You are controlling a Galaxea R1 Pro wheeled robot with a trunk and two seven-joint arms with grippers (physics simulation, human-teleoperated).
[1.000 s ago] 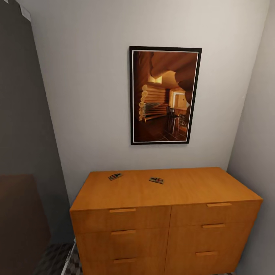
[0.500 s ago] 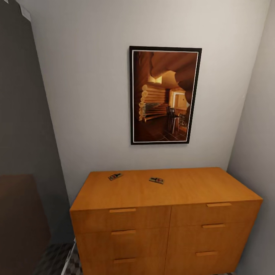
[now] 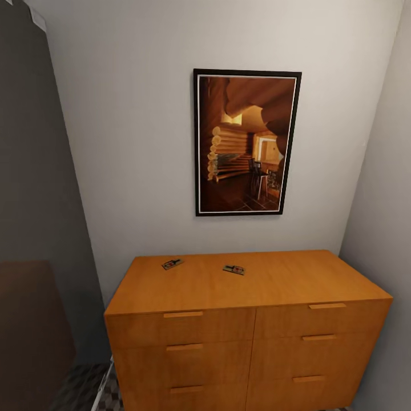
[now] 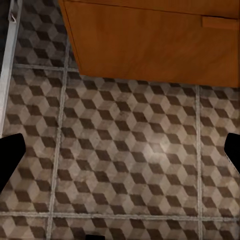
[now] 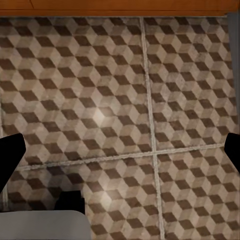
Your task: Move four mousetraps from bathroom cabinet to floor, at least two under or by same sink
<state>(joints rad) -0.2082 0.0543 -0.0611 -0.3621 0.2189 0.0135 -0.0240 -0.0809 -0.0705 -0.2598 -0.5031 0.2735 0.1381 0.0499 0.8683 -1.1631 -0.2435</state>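
Observation:
The orange-brown cabinet (image 3: 245,319) stands against the back wall, straight ahead in the head view. Two mousetraps lie flat on its top, near the back edge: one (image 3: 172,264) at the left, one (image 3: 233,269) nearer the middle. The left wrist view looks down on the cube-pattern bathroom floor (image 4: 125,150) with the cabinet's lower front (image 4: 150,40) at the frame's edge. My left gripper (image 4: 120,150) is open, its dark fingertips (image 4: 10,155) wide apart with nothing between. My right gripper (image 5: 120,147) is open too, over bare floor tiles (image 5: 100,90). The sink is out of view.
A framed picture (image 3: 245,142) hangs on the wall above the cabinet. A dark grey panel (image 3: 34,200) closes the left side, and a pale wall (image 3: 382,200) closes the right. A white rail (image 4: 7,65) runs along the floor beside the cabinet.

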